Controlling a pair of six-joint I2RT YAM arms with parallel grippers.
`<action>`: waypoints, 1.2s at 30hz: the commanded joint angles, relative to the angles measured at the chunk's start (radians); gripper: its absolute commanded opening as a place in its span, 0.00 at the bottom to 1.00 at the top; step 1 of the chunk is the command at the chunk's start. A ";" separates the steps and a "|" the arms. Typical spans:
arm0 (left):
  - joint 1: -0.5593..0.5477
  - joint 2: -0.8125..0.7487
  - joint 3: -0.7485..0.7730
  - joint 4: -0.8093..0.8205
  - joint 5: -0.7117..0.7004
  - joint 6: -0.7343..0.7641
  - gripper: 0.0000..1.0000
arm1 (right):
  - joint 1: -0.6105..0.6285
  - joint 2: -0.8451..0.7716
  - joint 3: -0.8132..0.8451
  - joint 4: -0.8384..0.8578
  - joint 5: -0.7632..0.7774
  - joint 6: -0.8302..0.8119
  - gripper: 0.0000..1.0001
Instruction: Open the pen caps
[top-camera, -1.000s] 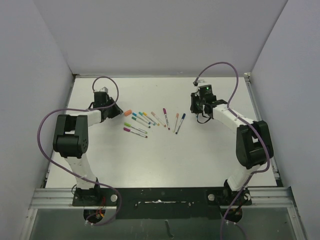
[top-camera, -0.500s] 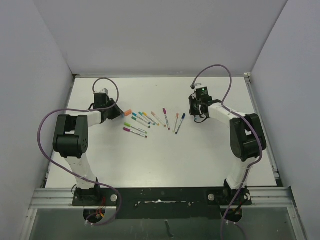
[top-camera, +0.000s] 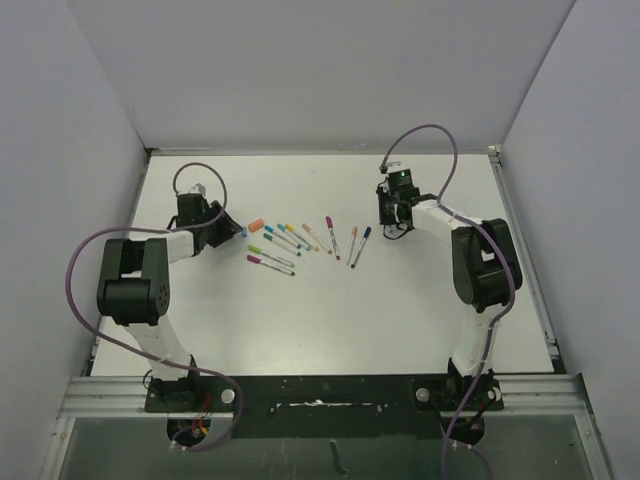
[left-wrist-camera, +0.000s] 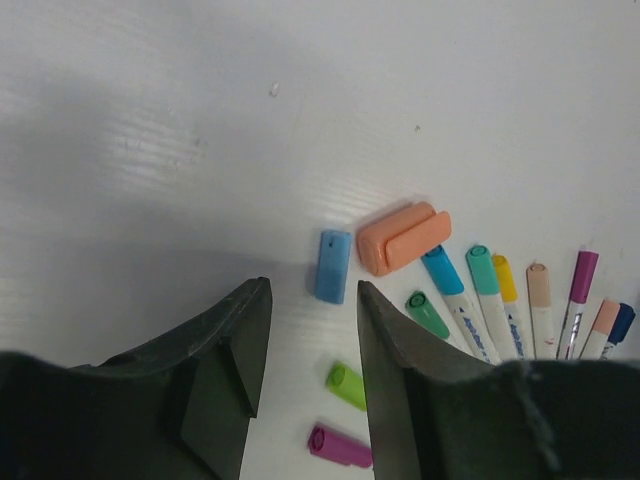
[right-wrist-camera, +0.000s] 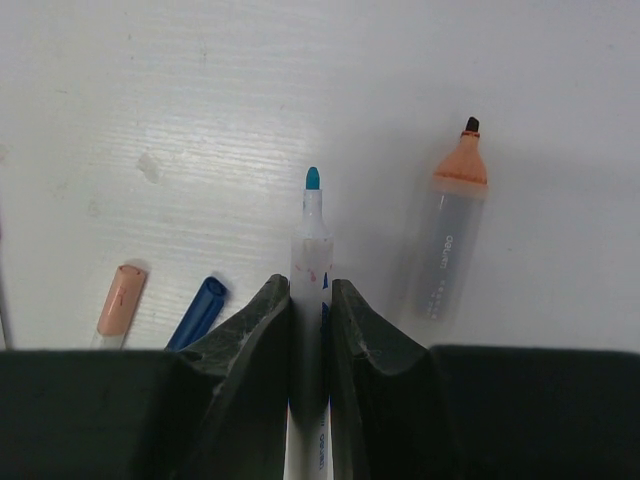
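My left gripper (left-wrist-camera: 312, 290) is open and empty, low over the table. A loose light blue pen cap (left-wrist-camera: 332, 266) lies just ahead of its fingertips, next to the fat orange cap (left-wrist-camera: 403, 238). Several capped pens fan out to the right, with blue (left-wrist-camera: 441, 268), teal (left-wrist-camera: 480, 270), yellow (left-wrist-camera: 505, 278) and green (left-wrist-camera: 427, 313) caps. My right gripper (right-wrist-camera: 310, 288) is shut on an uncapped pale pen barrel (right-wrist-camera: 311, 250) with a blue tip (right-wrist-camera: 312, 178). In the top view my left gripper (top-camera: 232, 230) is left of the pen row (top-camera: 300, 240) and my right gripper (top-camera: 388, 225) is to its right.
An uncapped orange highlighter (right-wrist-camera: 450, 235) lies on the table right of the held pen. Pens with peach (right-wrist-camera: 118, 300) and dark blue (right-wrist-camera: 198, 312) caps lie to its left. White walls close in the table (top-camera: 330, 300) on three sides.
My left arm has drawn back to the left, and a light blue cap now lies on the table beside the orange cap. My right wrist has shifted slightly left and farther away.
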 joint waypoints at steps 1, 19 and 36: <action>0.020 -0.198 -0.067 0.070 -0.001 -0.024 0.38 | -0.013 0.028 0.064 0.051 0.036 -0.018 0.00; 0.004 -0.787 -0.386 0.053 0.001 -0.111 0.40 | -0.034 0.114 0.107 0.051 0.056 -0.011 0.08; -0.024 -0.953 -0.494 0.022 0.017 -0.174 0.40 | -0.042 0.125 0.133 0.049 0.039 -0.010 0.37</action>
